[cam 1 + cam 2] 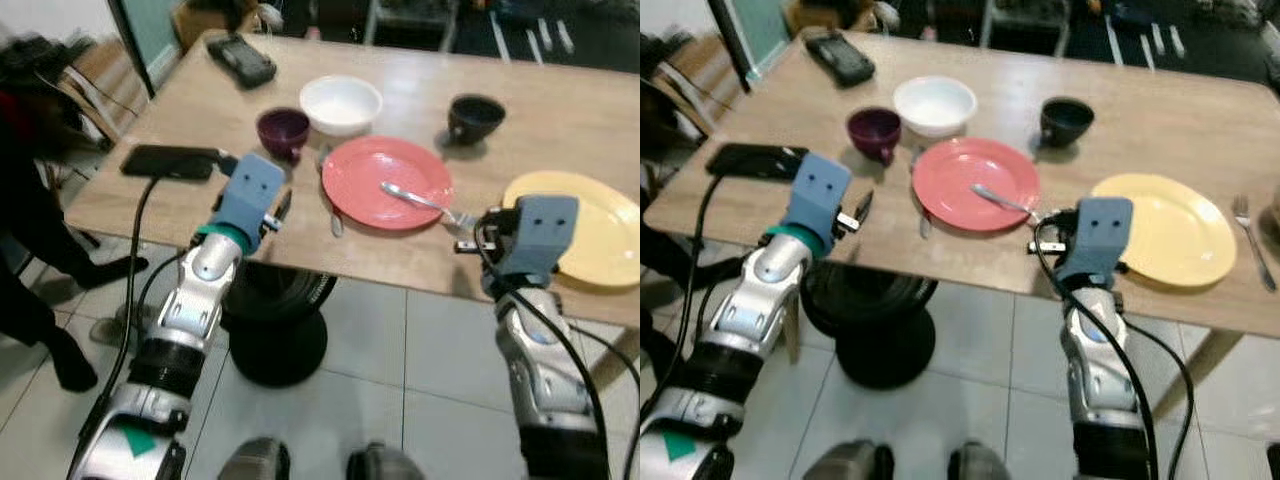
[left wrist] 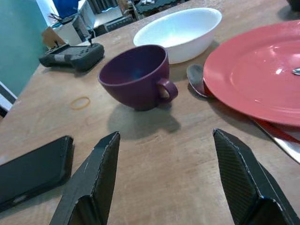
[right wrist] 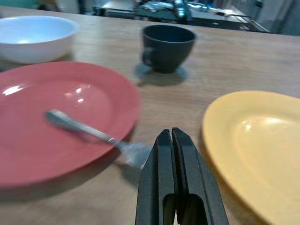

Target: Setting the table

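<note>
A red plate [image 1: 387,182] lies near the table's front edge with a fork [image 1: 415,200] across it, tines hanging over the rim. A spoon [image 1: 335,215] lies along the plate's left side. Behind are a purple cup [image 1: 283,131], a white bowl [image 1: 341,103] and a dark cup [image 1: 475,117]. A yellow plate [image 1: 585,225] sits to the right, with a second fork [image 1: 1248,235] beyond it. My left gripper [image 2: 166,135] is open, low over the table just short of the purple cup [image 2: 136,77]. My right gripper [image 3: 171,134] is shut and empty, its tip beside the fork's tines [image 3: 133,152], between the two plates.
A black phone [image 1: 168,161] lies at the table's left edge, a black controller [image 1: 241,60] at the far left corner. A rubber band [image 2: 80,102] lies near the purple cup. A round black fan [image 1: 278,330] stands under the table. A person's legs [image 1: 40,300] are at the left.
</note>
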Tool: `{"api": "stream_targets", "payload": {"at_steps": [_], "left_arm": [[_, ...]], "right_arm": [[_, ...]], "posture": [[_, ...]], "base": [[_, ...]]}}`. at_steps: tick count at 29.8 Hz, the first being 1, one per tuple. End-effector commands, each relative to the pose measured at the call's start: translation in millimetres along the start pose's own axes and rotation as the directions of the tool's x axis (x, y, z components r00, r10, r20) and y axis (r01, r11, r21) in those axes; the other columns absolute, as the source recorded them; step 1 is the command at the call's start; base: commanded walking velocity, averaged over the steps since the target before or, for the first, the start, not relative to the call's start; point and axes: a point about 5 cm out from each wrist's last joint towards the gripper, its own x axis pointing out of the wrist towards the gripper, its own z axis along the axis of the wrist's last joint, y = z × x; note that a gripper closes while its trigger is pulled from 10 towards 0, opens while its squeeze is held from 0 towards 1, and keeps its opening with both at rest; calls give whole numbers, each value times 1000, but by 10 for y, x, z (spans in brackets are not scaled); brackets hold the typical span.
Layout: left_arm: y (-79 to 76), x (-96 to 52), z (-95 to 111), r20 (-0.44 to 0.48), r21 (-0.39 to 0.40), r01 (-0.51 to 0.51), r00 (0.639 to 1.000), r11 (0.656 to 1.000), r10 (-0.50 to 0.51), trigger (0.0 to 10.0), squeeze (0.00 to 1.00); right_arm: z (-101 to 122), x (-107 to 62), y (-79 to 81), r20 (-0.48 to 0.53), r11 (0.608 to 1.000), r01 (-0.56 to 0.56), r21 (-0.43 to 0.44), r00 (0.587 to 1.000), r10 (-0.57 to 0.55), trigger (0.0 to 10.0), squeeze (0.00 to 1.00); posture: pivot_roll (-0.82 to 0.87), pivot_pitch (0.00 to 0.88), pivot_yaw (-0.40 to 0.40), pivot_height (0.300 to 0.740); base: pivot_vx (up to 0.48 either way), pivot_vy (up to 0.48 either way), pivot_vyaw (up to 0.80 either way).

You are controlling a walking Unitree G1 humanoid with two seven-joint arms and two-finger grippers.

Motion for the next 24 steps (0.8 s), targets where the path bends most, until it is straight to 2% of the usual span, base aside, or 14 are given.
{"api": "stream_targets", "payload": {"at_steps": [1, 15, 19, 21, 22, 24], "left_arm": [[-44, -4, 1, 5, -7, 25, 1000, 1000, -25, 10000, 0], [-71, -16, 50, 31, -32, 49, 998, 998, -48, 10000, 0], [-54, -15, 82, 39, -39, 61, 997, 997, -59, 10000, 0], [-52, -14, 83, 39, -38, 61, 997, 997, -59, 10000, 0], [-45, -8, 81, 38, -38, 61, 998, 997, -60, 10000, 0], [-43, -4, 80, 37, -37, 61, 998, 997, -60, 10000, 0]], "right_arm": [[-24, -2, -115, -17, 998, 58, 15, 998, -57, 10000, 0], [15, -19, -141, -1, 998, 58, 23, 998, -58, 10000, 0], [86, -45, -55, 18, 999, -33, 27, 999, 32, 10000, 0], [93, -49, -45, 21, 999, -42, 27, 999, 41, 10000, 0], [81, -69, -4, 12, 995, -76, 69, 997, 75, 10000, 0], [60, -81, 16, 4, 991, -91, 95, 996, 91, 10000, 0]], "posture": [[28, 0, 90, 740], [29, 2, 84, 740], [31, 4, 78, 740], [31, 4, 78, 740], [31, 3, 72, 740], [31, 3, 72, 740]], "base": [[0, 0, 0], [0, 0, 0], [0, 0, 0], [0, 0, 0], [0, 0, 0], [0, 0, 0]]}}
